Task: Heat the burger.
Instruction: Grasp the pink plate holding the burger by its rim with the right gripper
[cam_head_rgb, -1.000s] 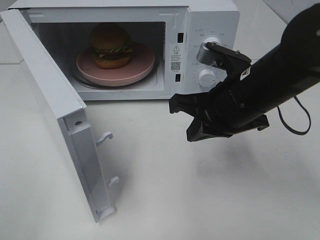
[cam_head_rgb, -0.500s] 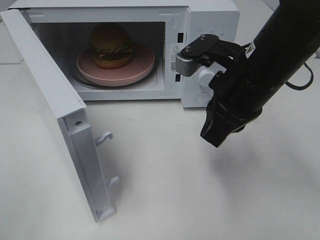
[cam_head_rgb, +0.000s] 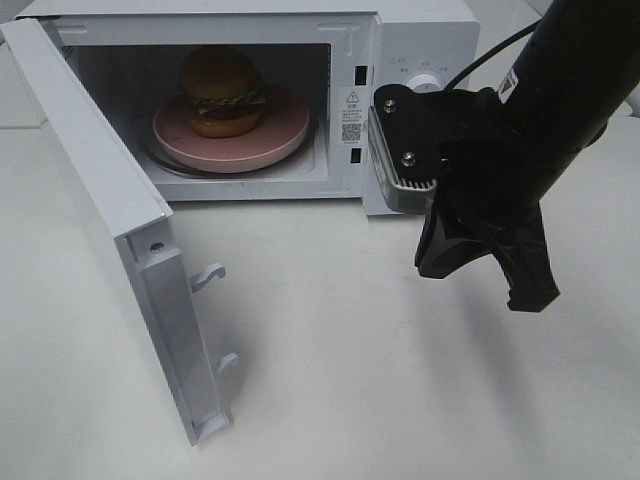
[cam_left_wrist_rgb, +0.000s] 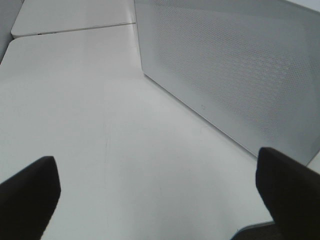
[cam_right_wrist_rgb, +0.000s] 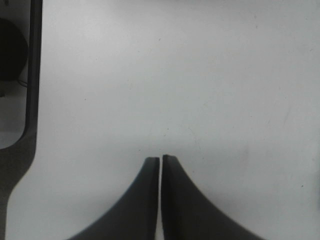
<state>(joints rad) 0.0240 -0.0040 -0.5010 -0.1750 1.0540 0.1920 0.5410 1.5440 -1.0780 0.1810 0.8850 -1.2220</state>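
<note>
Now | burger (cam_head_rgb: 222, 90) on pink plate (cam_head_rgb: 285, 135) inside microwave (cam_head_rgb: 420, 30), far left | door (cam_head_rgb: 90, 190) open | right gripper (cam_right_wrist_rgb: 160, 160) clenched, empty, above tabletop (cam_head_rgb: 350, 380) | left gripper (cam_left_wrist_rgb: 157, 200) released | step: closing up | next: likely push door shut, then set timer

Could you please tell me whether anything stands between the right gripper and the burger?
Nothing visible does: the white microwave door hangs open, leaving the golden-bunned round burger on its shallow pink plate exposed to the shut right gripper.
</note>
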